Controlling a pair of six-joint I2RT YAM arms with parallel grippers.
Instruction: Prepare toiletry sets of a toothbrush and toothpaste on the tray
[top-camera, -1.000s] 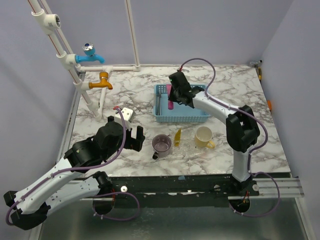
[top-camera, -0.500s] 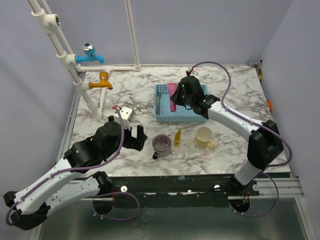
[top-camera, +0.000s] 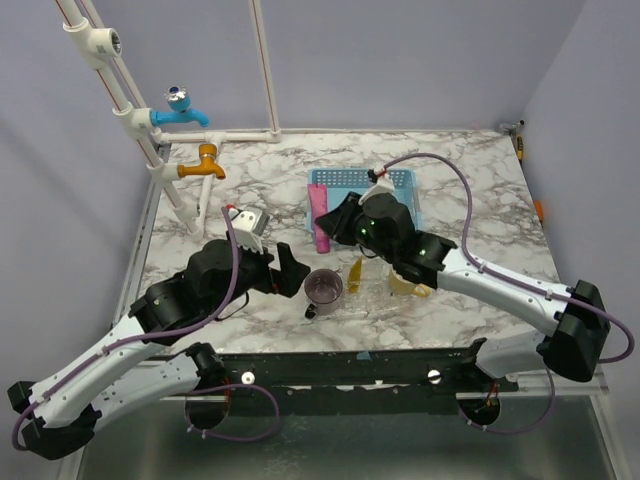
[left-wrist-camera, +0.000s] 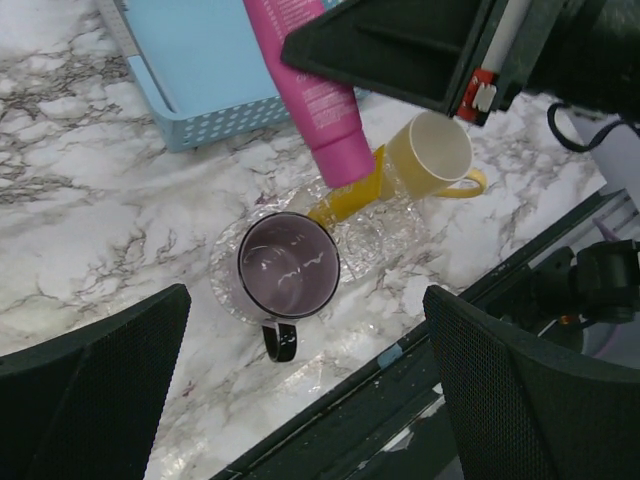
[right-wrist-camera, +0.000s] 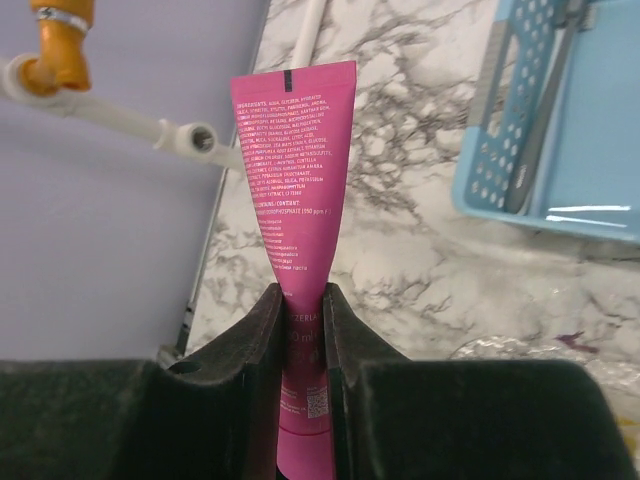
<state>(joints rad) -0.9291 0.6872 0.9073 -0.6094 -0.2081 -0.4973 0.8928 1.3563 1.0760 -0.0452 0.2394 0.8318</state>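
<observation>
My right gripper (right-wrist-camera: 300, 300) is shut on the magenta-pink toothpaste (right-wrist-camera: 293, 150) and holds it in the air at the blue basket's front left corner, above the mauve cup (top-camera: 324, 288). From the left wrist the pink tube (left-wrist-camera: 320, 90) hangs over the yellow toothpaste (left-wrist-camera: 345, 200), which lies on a clear tray (left-wrist-camera: 385, 225) between the mauve cup (left-wrist-camera: 288, 265) and the cream mug (left-wrist-camera: 432, 152). A slim grey toothbrush (right-wrist-camera: 545, 110) lies in the basket. My left gripper (top-camera: 283, 275) stands open just left of the mauve cup, with nothing between its fingers.
The blue basket (top-camera: 395, 185) sits behind the cups at mid table. An orange tap (top-camera: 205, 160) and a blue tap (top-camera: 180, 108) on white pipes stand at the back left. The table's near edge (left-wrist-camera: 420, 330) runs just in front of the cups.
My right arm has swung forward and left out of the basket, carrying the pink tube over to the mauve cup. My left gripper has edged right, toward the cup.
</observation>
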